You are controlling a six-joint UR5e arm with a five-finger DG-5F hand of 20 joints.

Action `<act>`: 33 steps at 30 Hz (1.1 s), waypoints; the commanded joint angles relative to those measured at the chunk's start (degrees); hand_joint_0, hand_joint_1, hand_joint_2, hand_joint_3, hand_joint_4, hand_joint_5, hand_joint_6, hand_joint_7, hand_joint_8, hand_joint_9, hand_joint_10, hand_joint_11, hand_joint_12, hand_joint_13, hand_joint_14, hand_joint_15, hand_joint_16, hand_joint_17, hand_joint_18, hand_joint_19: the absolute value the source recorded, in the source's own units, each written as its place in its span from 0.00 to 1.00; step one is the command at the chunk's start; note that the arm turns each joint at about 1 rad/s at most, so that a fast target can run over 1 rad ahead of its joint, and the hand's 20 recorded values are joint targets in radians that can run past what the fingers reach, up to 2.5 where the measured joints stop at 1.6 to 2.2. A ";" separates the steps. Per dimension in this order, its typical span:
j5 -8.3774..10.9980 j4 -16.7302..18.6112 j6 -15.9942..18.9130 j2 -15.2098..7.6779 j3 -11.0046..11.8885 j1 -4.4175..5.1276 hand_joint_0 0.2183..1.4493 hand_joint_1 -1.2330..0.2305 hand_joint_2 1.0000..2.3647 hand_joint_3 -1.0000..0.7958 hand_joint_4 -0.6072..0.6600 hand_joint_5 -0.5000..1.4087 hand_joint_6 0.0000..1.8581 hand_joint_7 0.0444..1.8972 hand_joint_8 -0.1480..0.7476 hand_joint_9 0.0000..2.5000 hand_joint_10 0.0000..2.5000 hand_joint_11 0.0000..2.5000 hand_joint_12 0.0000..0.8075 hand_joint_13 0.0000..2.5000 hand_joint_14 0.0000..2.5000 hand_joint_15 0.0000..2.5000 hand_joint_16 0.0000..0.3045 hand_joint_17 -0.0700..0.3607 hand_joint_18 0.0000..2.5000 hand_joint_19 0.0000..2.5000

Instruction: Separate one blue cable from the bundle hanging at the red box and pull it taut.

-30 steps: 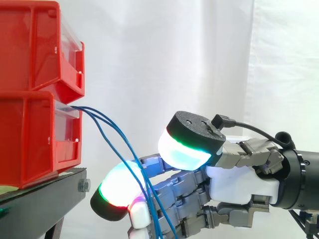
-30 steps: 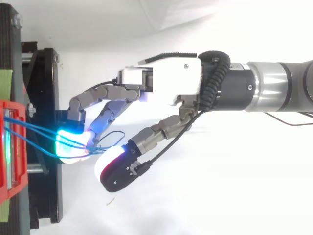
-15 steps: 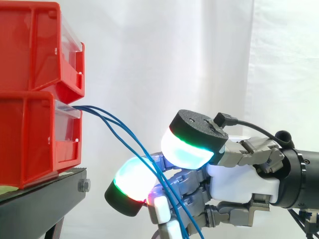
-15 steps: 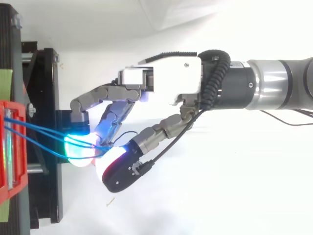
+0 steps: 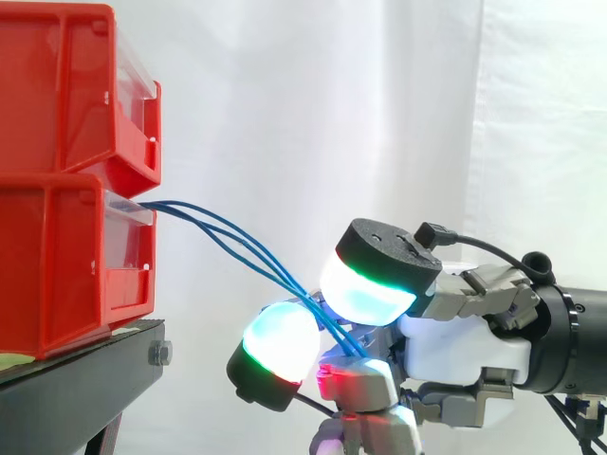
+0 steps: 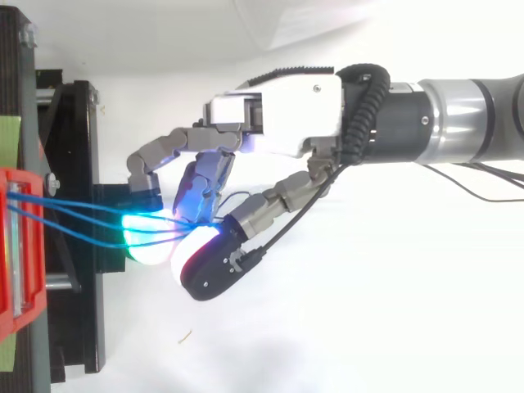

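Note:
Three thin blue cables point(image 5: 242, 245) come out of the lower red bin point(image 5: 57, 265) and slope down to the right into my hand point(image 5: 455, 346). The fingers are curled, and the cables pass between a green-white glowing pad point(image 5: 275, 346) and the thumb's cyan pad point(image 5: 375, 284). In the top view the cables point(image 6: 82, 209) fan out from the bin point(image 6: 20, 270) and converge where the pads of the hand point(image 6: 278, 119) meet. All three strands look caught together and run nearly straight. I cannot see where they end beyond the pads.
A second red bin point(image 5: 66, 85) is stacked on the lower one. Both rest on a black stand point(image 5: 85, 379) at the left. A white curtain hangs behind. The arm comes in from the right edge.
The hand has drawn right, away from the bins, and its fingers have curled tighter against the thumb. The cables, which drooped steeply before, now run straighter and shallower.

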 commanded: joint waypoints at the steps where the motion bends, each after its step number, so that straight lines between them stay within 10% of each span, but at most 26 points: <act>1: -0.87 -0.64 0.09 0.01 0.03 -0.44 0.37 0.39 0.01 0.36 0.65 0.20 0.30 0.60 0.54 0.45 0.01 0.48 0.44 0.51 0.01 0.39 0.11 0.33 0.32 0.21; 16: -1.75 -6.44 -0.35 3.26 0.03 -1.58 0.35 0.39 0.00 0.33 0.64 0.20 0.30 0.59 0.51 0.49 0.00 0.61 0.41 0.54 0.01 0.48 0.11 0.34 0.33 0.23; 33: -1.66 -9.34 -2.81 6.25 0.03 -1.93 0.34 0.41 0.00 0.32 0.64 0.20 0.31 0.59 0.49 0.47 0.23 0.60 0.40 0.56 0.01 0.53 0.12 0.35 0.34 0.25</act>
